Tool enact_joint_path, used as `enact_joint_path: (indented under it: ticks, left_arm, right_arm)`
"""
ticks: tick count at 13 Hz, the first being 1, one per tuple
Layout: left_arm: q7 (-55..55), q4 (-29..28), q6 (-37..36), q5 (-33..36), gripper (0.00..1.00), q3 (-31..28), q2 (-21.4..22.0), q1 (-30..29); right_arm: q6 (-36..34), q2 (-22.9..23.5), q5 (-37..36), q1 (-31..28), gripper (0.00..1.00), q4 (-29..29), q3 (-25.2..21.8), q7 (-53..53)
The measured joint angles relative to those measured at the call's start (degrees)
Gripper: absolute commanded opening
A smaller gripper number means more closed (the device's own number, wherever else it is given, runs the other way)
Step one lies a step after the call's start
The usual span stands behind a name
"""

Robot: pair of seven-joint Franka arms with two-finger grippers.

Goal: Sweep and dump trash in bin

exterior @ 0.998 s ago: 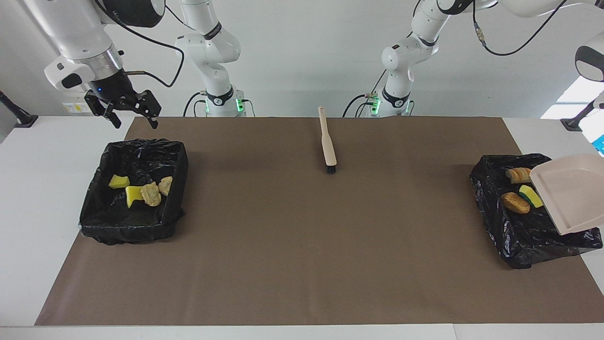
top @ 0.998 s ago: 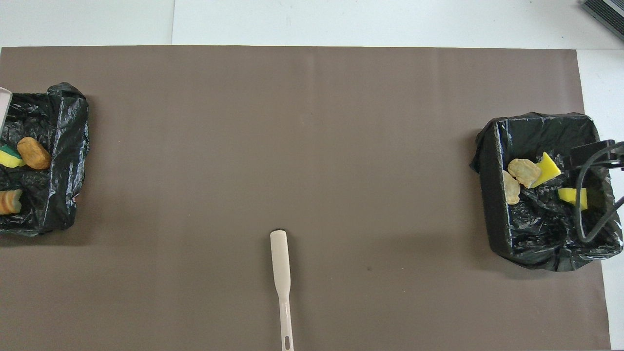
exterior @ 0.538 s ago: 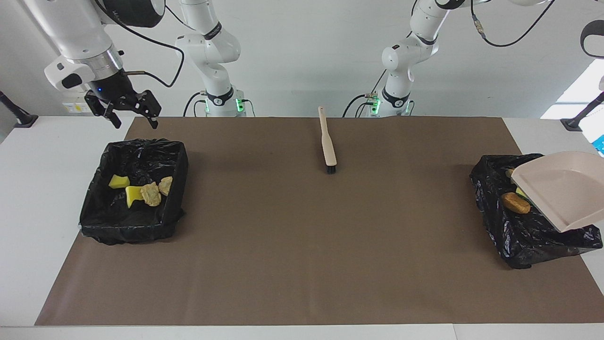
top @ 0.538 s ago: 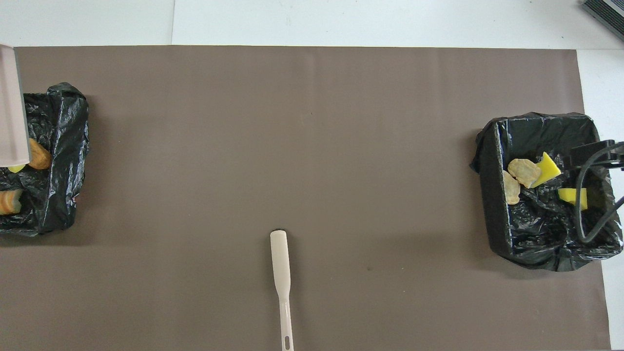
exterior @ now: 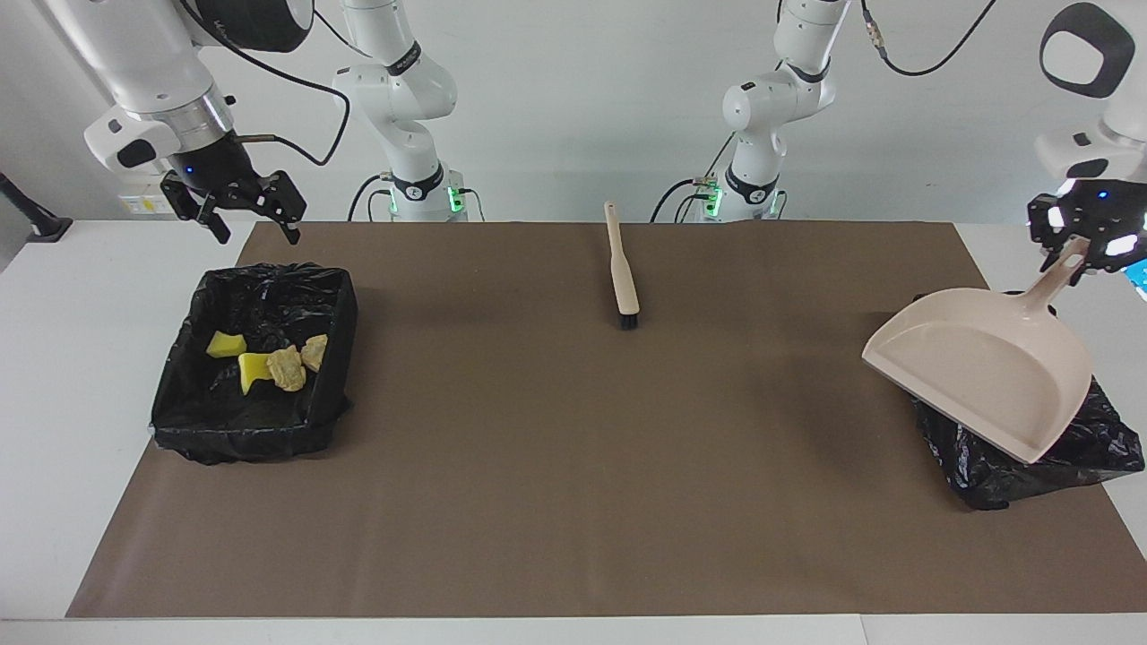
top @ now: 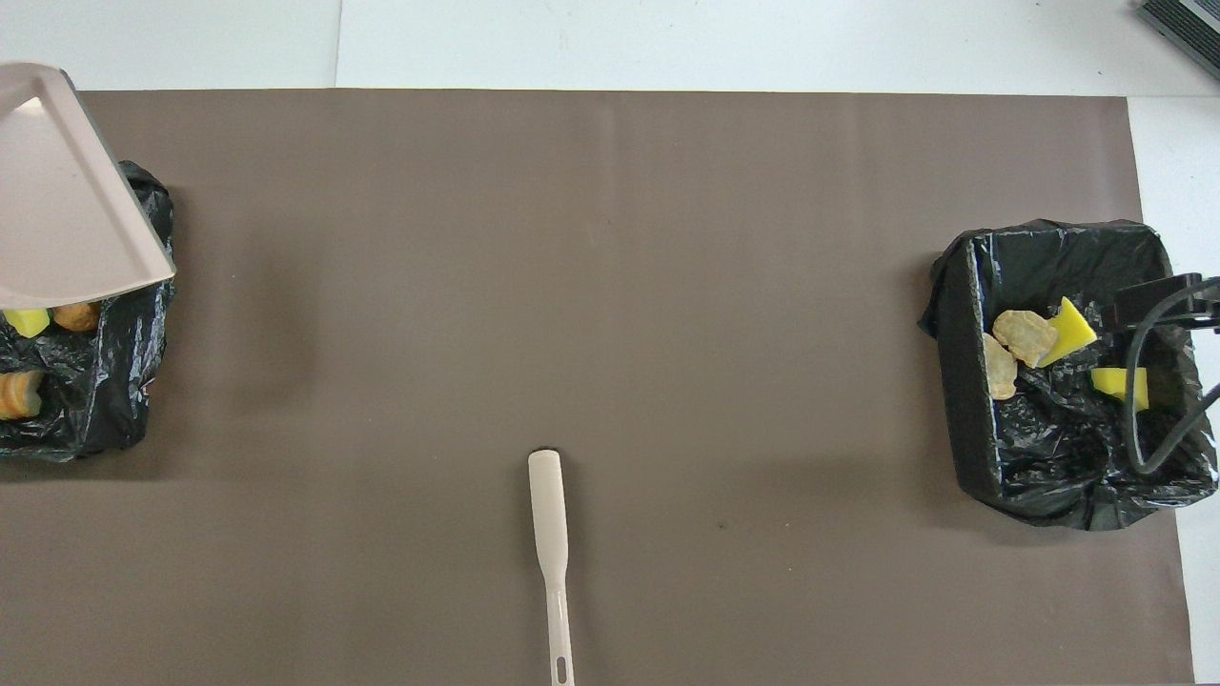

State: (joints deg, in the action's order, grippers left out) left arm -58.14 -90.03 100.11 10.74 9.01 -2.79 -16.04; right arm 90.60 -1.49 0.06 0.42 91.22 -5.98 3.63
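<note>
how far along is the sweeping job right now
Done: no scraps show on the mat; they lie in the two lined bins. In hand: the left gripper holds the empty dustpan over its bin. Left: set the dustpan down. The brush lies on the mat; the right gripper waits open above the other bin.

2 bins (exterior: 336, 296), 7 scraps (exterior: 287, 367)

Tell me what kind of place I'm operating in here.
Most likely a robotics lab test bench, not a real kitchen: two arms are bolted at a white table covered by a brown mat, with bag-lined bins and bare white walls around.
</note>
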Motion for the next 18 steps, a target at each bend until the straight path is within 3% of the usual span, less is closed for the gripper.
enact_joint_path:
  ticks: [3, 6, 10, 15, 18]
  left_arm:
    - [23.86, -7.14, -0.04, -3.23, 0.00, 0.16, 2.80, 7.91]
    - [46.04, -10.32, 0.20, -7.14, 0.00, 0.32, 3.35, 16.39]
    - [63.19, -16.14, 9.66, -9.90, 0.00, 0.31, 2.92, 26.99]
    - [78.04, -18.45, 20.58, -10.21, 0.00, 0.27, -4.09, 38.24]
    - [82.52, -18.45, 28.11, -10.21, 0.00, 0.24, -9.48, 40.65]
  right_arm:
    - [0.00, 0.00, 0.00, 0.00, 1.00, 0.00, 0.00, 0.00]
    - [0.00, 0.00, 0.00, 0.00, 1.00, 0.00, 0.00, 0.00]
    - [0.00, 0.00, 0.00, 0.00, 1.00, 0.00, 0.00, 0.00]
    - [0.00, 0.00, 0.00, 0.00, 1.00, 0.00, 0.00, 0.00]
    - [0.00, 0.00, 0.00, 0.00, 1.00, 0.00, 0.00, 0.00]
